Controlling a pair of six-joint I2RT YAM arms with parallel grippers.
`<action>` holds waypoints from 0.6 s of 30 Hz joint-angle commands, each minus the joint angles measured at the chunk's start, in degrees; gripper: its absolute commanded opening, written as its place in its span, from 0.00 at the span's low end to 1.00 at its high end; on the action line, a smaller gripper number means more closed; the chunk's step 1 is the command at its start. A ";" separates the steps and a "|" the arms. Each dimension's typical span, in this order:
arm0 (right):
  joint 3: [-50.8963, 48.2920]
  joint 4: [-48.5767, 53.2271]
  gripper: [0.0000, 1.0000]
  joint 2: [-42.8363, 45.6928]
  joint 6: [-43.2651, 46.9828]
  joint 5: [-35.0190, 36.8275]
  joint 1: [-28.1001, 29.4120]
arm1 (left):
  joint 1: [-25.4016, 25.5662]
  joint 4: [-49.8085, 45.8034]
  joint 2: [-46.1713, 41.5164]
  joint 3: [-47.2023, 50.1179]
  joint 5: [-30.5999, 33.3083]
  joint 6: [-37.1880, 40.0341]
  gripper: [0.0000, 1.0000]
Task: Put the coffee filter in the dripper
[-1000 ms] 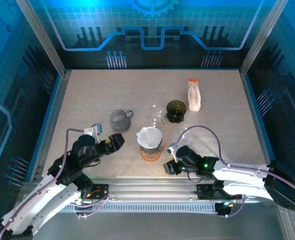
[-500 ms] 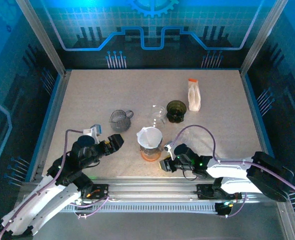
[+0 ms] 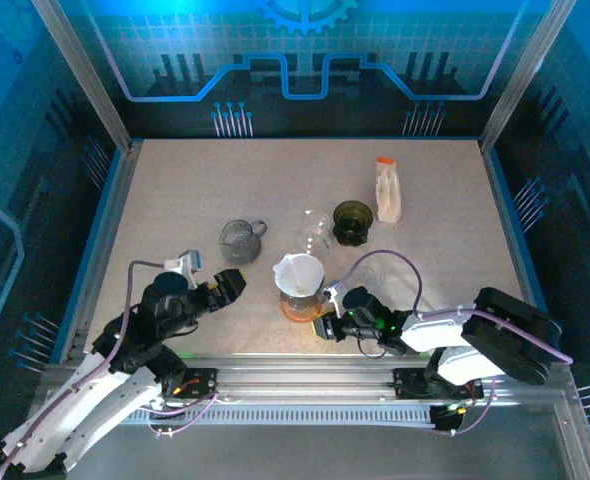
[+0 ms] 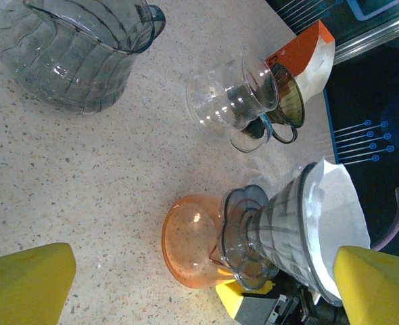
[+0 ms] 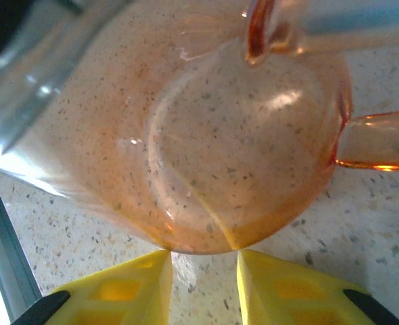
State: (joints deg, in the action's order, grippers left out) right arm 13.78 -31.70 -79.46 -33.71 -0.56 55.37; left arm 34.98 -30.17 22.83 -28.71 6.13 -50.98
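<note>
paper filter (image 3: 300, 270) mid-frame is light and flimsy, pinch its rim gently; left gripper (image 3: 233, 285) gapes, right gripper (image 3: 325, 327) barely ajar, empty, by carafe (image 3: 297, 308).

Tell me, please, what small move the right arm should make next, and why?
Probably nudge the orange carafe gently left and toward the back with the right gripper: the white filter already sits in the dripper on it, and the jaws, narrowly apart and holding nothing, are close at the carafe's base, where a hard shove might tip the stack.
</note>
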 commanded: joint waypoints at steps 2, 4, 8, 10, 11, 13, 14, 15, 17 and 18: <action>1.98 -4.01 0.32 -3.96 -0.75 -1.25 -0.66 | -0.44 -1.46 -1.20 -0.67 1.02 -0.23 0.99; 2.78 -4.80 0.31 -5.50 -0.74 -1.57 -0.88 | -0.42 -1.85 -1.37 -0.99 1.15 0.02 0.99; 4.22 -5.99 0.31 -7.96 -0.74 -2.34 -1.06 | -0.51 -2.60 -1.45 -1.44 1.93 0.03 0.99; 4.97 -6.44 0.31 -9.08 -0.74 -2.21 -1.15 | -0.53 -2.97 -1.65 -1.49 2.42 -0.28 0.96; 5.32 -6.58 0.31 -9.51 -0.79 -2.09 -1.21 | -0.66 -3.34 -1.64 -1.52 2.85 -0.34 0.94; 6.18 -6.77 0.31 -10.38 -0.89 -1.99 -1.23 | -0.82 -4.20 -1.65 -1.45 3.89 -1.08 0.88; 6.55 -6.94 0.31 -10.81 -0.95 -1.84 -1.24 | -1.01 -4.48 -1.72 -1.36 4.18 -1.30 0.86; 7.01 -7.18 0.31 -11.28 -1.08 -1.82 -1.23 | -1.25 -4.75 -1.90 -1.27 4.51 -1.64 0.83; 7.93 -7.37 0.31 -12.45 -1.24 -1.73 -1.26 | -1.87 -5.29 -2.32 -1.10 4.85 -2.23 0.80; 8.42 -7.64 0.31 -13.09 -1.35 -1.60 -1.23 | -2.29 -5.52 -2.64 -1.00 5.02 -2.48 0.78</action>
State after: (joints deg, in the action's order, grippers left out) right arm 20.49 -38.11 -90.24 -34.35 -2.20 54.76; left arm 33.63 -33.69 21.32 -28.73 9.21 -52.53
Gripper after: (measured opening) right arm 0.307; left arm 0.789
